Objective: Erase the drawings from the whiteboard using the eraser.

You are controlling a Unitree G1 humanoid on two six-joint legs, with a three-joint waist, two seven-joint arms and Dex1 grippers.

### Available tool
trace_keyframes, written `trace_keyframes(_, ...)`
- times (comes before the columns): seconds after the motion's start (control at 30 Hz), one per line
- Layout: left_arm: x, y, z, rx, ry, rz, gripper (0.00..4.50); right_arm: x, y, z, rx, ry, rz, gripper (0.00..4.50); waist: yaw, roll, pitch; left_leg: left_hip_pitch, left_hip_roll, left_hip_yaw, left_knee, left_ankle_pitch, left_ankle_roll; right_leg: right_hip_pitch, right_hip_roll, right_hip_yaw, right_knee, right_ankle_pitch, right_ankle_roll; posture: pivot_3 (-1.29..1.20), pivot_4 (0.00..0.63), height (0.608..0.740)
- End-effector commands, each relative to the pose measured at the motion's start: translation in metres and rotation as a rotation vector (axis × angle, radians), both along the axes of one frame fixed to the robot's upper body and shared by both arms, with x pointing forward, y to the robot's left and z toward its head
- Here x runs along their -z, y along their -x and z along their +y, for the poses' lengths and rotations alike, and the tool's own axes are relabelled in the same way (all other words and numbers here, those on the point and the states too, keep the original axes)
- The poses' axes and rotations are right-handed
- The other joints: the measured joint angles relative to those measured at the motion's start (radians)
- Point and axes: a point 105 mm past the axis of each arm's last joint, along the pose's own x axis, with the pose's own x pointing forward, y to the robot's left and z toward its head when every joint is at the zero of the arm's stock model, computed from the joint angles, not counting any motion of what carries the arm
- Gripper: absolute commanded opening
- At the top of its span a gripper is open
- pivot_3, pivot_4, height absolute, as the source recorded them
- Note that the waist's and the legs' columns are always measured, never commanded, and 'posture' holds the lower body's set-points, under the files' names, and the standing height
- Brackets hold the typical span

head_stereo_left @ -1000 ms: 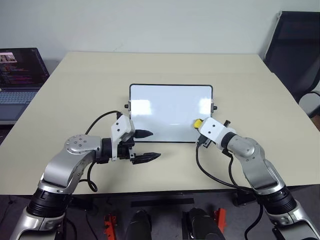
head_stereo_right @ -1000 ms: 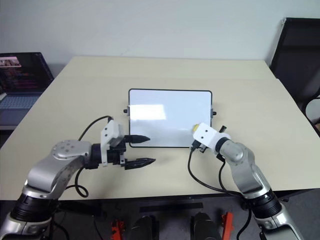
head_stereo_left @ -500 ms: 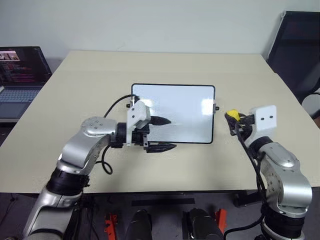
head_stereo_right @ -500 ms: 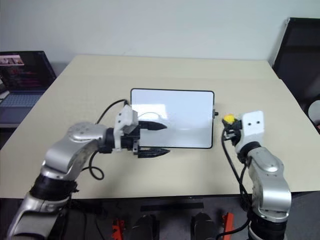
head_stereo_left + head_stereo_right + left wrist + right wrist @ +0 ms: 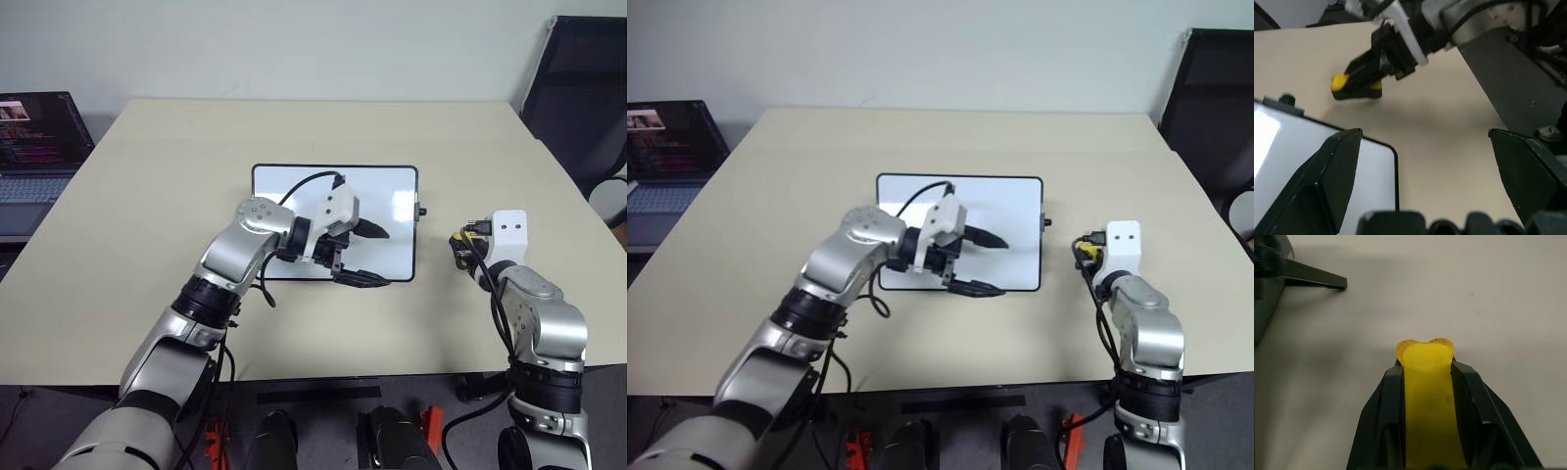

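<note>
Apparently done: my glossy black-framed whiteboard (image 5: 334, 221) shows no drawings, my right gripper (image 5: 458, 245) clenches the small yellow eraser (image 5: 1426, 401) beyond the board's right edge, and my left gripper (image 5: 364, 255) hangs open over its near-right corner.

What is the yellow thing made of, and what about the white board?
The small yellow oblong eraser looks like soft foam: its matte tip is squashed into two lobes between the right pincer fingers. The rectangular white whiteboard looks like hard, smooth plastic or coated board: it is glossy with bright reflections, inside a thin black frame.
</note>
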Motion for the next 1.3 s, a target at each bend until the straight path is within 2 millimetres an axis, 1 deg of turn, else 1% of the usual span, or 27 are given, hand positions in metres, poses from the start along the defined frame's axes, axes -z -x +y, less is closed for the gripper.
trace_keyframes(0.03, -0.013, -0.001, -0.005, 0.008, 0.015, -0.056, 4.5, -0.011, -0.007, -0.009, 0.014, 0.001, -0.054, 0.97, -0.001, 0.0, 0.0, 0.0, 0.0, 0.0, 0.0, 0.0, 0.0, 0.0, 0.0, 0.0, 0.0, 0.0, 0.0, 0.0, 0.15, 0.74)
trace_keyframes(0.1, -0.014, -0.001, -0.005, 0.007, 0.018, -0.061, 4.5, -0.008, -0.011, -0.01, 0.013, -0.002, -0.048, 0.97, -0.004, 0.001, 0.0, 0.0, 0.0, 0.0, -0.001, 0.0, 0.0, 0.0, 0.0, 0.0, 0.0, 0.0, 0.0, 0.0, 0.15, 0.74)
trace_keyframes(0.17, -0.014, 0.0, -0.004, 0.004, 0.019, -0.062, 4.5, -0.005, -0.014, -0.012, 0.017, 0.0, -0.043, 1.72, -0.004, 0.001, 0.001, 0.0, 0.0, 0.0, -0.001, 0.0, 0.0, 0.0, 0.0, 0.0, 0.0, 0.0, 0.0, 0.0, 0.15, 0.74)
trace_keyframes(0.2, -0.014, 0.001, -0.003, 0.002, 0.018, -0.063, 4.5, -0.004, -0.015, -0.013, 0.021, -0.002, -0.044, 1.91, -0.004, 0.001, 0.001, 0.0, 0.0, 0.0, -0.001, 0.0, 0.0, 0.0, 0.0, 0.0, 0.0, 0.0, 0.0, 0.0, 0.15, 0.74)
trace_keyframes(0.27, -0.013, 0.001, -0.001, -0.004, 0.016, -0.062, 4.5, -0.003, -0.017, -0.013, 0.019, -0.006, -0.045, 2.62, -0.004, 0.001, 0.001, 0.0, 0.0, 0.0, -0.001, 0.0, 0.0, 0.0, 0.0, 0.0, 0.001, 0.0, 0.0, 0.0, 0.15, 0.74)
trace_keyframes(0.3, -0.012, 0.001, 0.001, -0.011, 0.014, -0.061, 4.5, -0.002, -0.018, -0.013, 0.02, -0.009, -0.047, 3.04, -0.004, 0.001, 0.001, 0.0, 0.0, 0.0, -0.001, 0.0, 0.0, 0.0, 0.0, 0.0, 0.001, 0.0, 0.0, 0.0, 0.15, 0.74)
trace_keyframes(0.33, -0.011, 0.001, 0.003, -0.017, 0.014, -0.06, 4.5, -0.002, -0.019, -0.013, 0.02, -0.01, -0.049, 3.35, -0.004, 0.001, 0.001, 0.0, 0.0, 0.0, -0.001, 0.0, 0.0, 0.0, 0.0, 0.0, 0.001, 0.0, 0.0, 0.0, 0.15, 0.74)
trace_keyframes(0.4, -0.011, 0.0, 0.007, -0.04, 0.019, -0.059, 4.5, -0.005, -0.02, -0.013, 0.021, -0.016, -0.072, 4.04, -0.004, 0.001, 0.001, 0.0, 0.0, 0.0, -0.001, 0.0, 0.0, 0.0, 0.0, 0.0, 0.001, 0.0, 0.0, 0.0, 0.15, 0.74)
trace_keyframes(0.43, -0.011, -0.001, 0.009, -0.052, 0.022, -0.058, 4.5, -0.006, -0.021, -0.012, 0.02, -0.018, -0.084, 4.48, -0.005, 0.002, 0.001, 0.0, 0.0, 0.0, -0.001, 0.0, 0.0, 0.0, 0.0, 0.0, 0.001, 0.0, 0.0, 0.0, 0.15, 0.74)
trace_keyframes(0.53, -0.011, -0.004, 0.018, -0.11, 0.046, -0.063, 4.5, -0.018, -0.019, -0.009, 0.012, -0.023, -0.143, 4.48, -0.006, 0.002, 0.001, 0.0, 0.0, 0.0, -0.001, 0.0, 0.0, 0.0, 0.0, 0.0, 0.001, 0.0, 0.0, 0.0, 0.15, 0.74)
trace_keyframes(0.57, -0.014, -0.009, 0.028, -0.18, 0.079, -0.068, 4.5, -0.029, -0.015, -0.002, -0.023, -0.024, -0.2, 4.48, -0.006, 0.003, 0.002, 0.0, 0.0, 0.0, -0.001, 0.0, 0.0, 0.0, 0.0, 0.0, 0.001, 0.0, 0.0, 0.0, 0.15, 0.74)
trace_keyframes(0.63, -0.017, -0.014, 0.049, -0.31, 0.125, -0.084, 4.5, -0.047, -0.002, 0.014, -0.101, -0.02, -0.306, 4.48, -0.007, 0.005, 0.003, 0.0, 0.0, 0.0, -0.001, 0.0, 0.0, 0.0, 0.0, 0.0, 0.001, 0.0, 0.0, 0.0, 0.15, 0.74)
trace_keyframes(0.67, -0.018, -0.014, 0.054, -0.344, 0.137, -0.088, 4.5, -0.052, 0.003, 0.018, -0.122, -0.018, -0.332, 4.48, -0.01, 0.005, 0.003, 0.0, 0.0, -0.001, -0.002, 0.0, 0.0, -0.001, 0.0, 0.0, 0.001, 0.0, 0.0, 0.0, 0.15, 0.74)
trace_keyframes(0.7, -0.021, -0.013, 0.058, -0.374, 0.16, -0.082, 4.5, -0.053, 0.008, 0.022, -0.142, -0.02, -0.344, 4.48, -0.01, 0.005, 0.003, 0.0, 0.0, -0.001, -0.002, 0.0, 0.0, -0.001, 0.001, 0.0, 0.002, -0.001, 0.0, 0.0, 0.15, 0.74)
trace_keyframes(0.77, -0.026, -0.013, 0.074, -0.516, 0.236, -0.084, 4.5, -0.06, 0.027, 0.043, -0.239, -0.033, -0.414, 4.48, -0.007, 0.005, 0.003, 0.0, 0.0, -0.002, -0.002, 0.0, 0.0, -0.001, 0.001, -0.001, 0.002, -0.001, 0.0, 0.0, 0.15, 0.74)
trace_keyframes(0.83, -0.03, -0.014, 0.088, -0.658, 0.315, -0.083, 4.5, -0.063, 0.042, 0.051, -0.279, -0.001, -0.464, 4.48, -0.005, 0.005, 0.003, 0.0, 0.001, -0.002, -0.003, 0.0, 0.0, 0.0, 0.001, -0.001, 0.001, -0.001, 0.001, 0.0, 0.15, 0.74)
trace_keyframes(0.87, -0.032, -0.014, 0.094, -0.733, 0.359, -0.086, 4.5, -0.06, 0.047, 0.051, -0.275, 0.01, -0.474, 4.48, -0.004, 0.005, 0.003, 0.0, 0.0, -0.002, -0.003, 0.0, 0.0, 0.0, 0.001, -0.001, 0.001, -0.001, 0.001, 0.0, 0.15, 0.74)
trace_keyframes(1.0, -0.032, -0.006, 0.12, -1.017, 0.54, -0.085, 4.5, -0.044, 0.06, 0.038, -0.212, 0.057, -0.511, 4.48, 0.003, 0.005, 0.003, 0.001, 0.0, -0.002, 0.0, 0.0, 0.0, 0.002, 0.0, -0.001, 0.0, -0.001, 0.001, 0.0, 0.15, 0.74)
trace_keyframes(1.03, -0.026, -0.002, 0.135, -1.124, 0.574, -0.094, 4.5, -0.036, 0.065, 0.034, -0.199, 0.054, -0.5, 4.48, 0.003, 0.004, 0.003, 0.001, 0.0, -0.002, 0.001, 0.0, 0.0, 0.003, -0.001, 0.0, 0.0, -0.001, 0.001, 0.0, 0.15, 0.74)
trace_keyframes(1.07, -0.021, 0.002, 0.144, -1.2, 0.593, -0.103, 4.5, -0.031, 0.068, 0.03, -0.189, 0.052, -0.493, 4.48, 0.003, 0.004, 0.002, 0.001, 0.0, -0.002, 0.002, 0.0, 0.0, 0.003, -0.001, -0.001, 0.0, -0.001, 0.001, 0.0, 0.15, 0.74)
trace_keyframes(1.13, -0.001, 0.013, 0.167, -1.347, 0.546, -0.159, 4.5, -0.016, 0.077, 0.025, -0.167, 0.043, -0.482, 4.48, 0.002, 0.004, 0.002, 0.002, 0.0, -0.001, 0.002, 0.0, 0.0, 0.004, -0.001, 0.0, 0.0, -0.001, 0.0, 0.0, 0.15, 0.74)
trace_keyframes(1.2, 0.02, 0.021, 0.188, -1.483, 0.509, -0.157, 4.5, -0.001, 0.083, 0.023, -0.172, 0.032, -0.447, 4.48, 0.0, 0.004, 0.002, 0.004, 0.0, 0.0, 0.001, 0.0, 0.0, 0.004, -0.001, 0.001, 0.002, -0.003, -0.004, 0.0, 0.15, 0.74)
trace_keyframes(1.23, 0.031, 0.026, 0.198, -1.535, 0.475, -0.163, 4.5, 0.005, 0.084, 0.023, -0.172, 0.023, -0.432, 4.48, 0.001, 0.004, 0.002, 0.005, 0.0, 0.0, 0.001, 0.0, 0.0, 0.004, -0.001, 0.001, 0.002, -0.004, -0.005, 0.0, 0.15, 0.74)
trace_keyframes(1.3, 0.043, 0.034, 0.212, -1.596, 0.436, -0.169, 4.5, 0.013, 0.086, 0.022, -0.174, 0.016, -0.414, 4.48, 0.002, 0.004, 0.002, 0.005, 0.0, 0.0, 0.002, 0.0, 0.0, 0.003, -0.001, 0.002, 0.002, -0.003, -0.006, 0.0, 0.15, 0.74)
